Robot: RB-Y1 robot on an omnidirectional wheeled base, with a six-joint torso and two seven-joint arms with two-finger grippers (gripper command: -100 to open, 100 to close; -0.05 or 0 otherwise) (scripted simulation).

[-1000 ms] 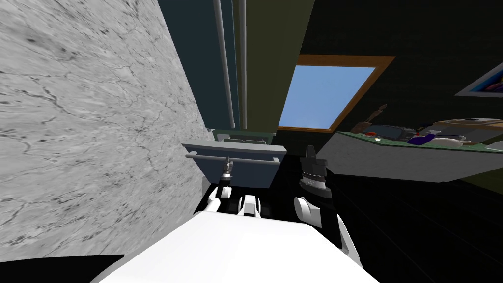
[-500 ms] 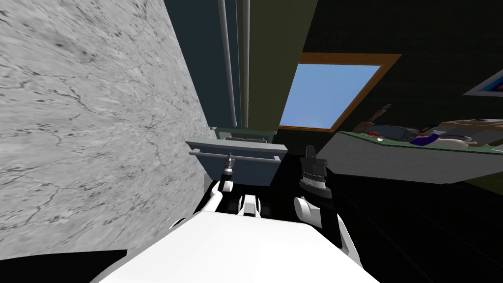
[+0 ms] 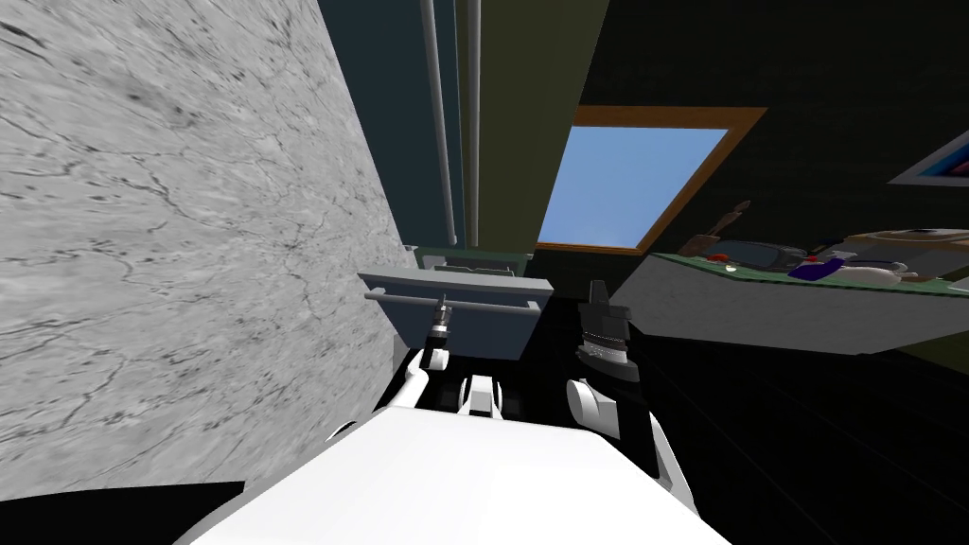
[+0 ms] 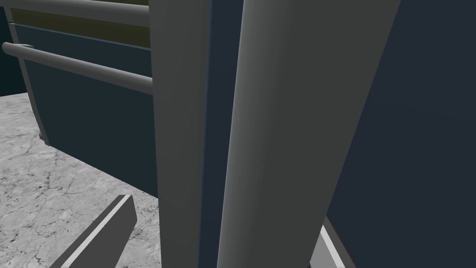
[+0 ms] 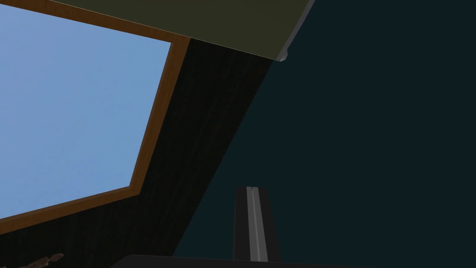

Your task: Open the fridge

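Left wrist view: left hand (image 4: 228, 211) spread wide around the stiff grey bar handle (image 4: 288, 116); grab its middle, the drawer (image 3: 473, 331) may pull heavy; right hand (image 5: 251, 223) pinched together, empty

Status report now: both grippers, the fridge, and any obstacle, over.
Left gripper open, fingers either side of the drawer handle. Right gripper shut, empty, beside the drawer. Fridge drawer looks partly out. Grey marble surface close on the left.

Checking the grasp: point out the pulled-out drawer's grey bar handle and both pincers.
grey bar handle (image 3: 492, 304): head view, right part of the bar.
left pincer (image 4: 227, 209): left wrist view, midway between its fingertips.
right pincer (image 5: 251, 190): right wrist view, shut fingertips.
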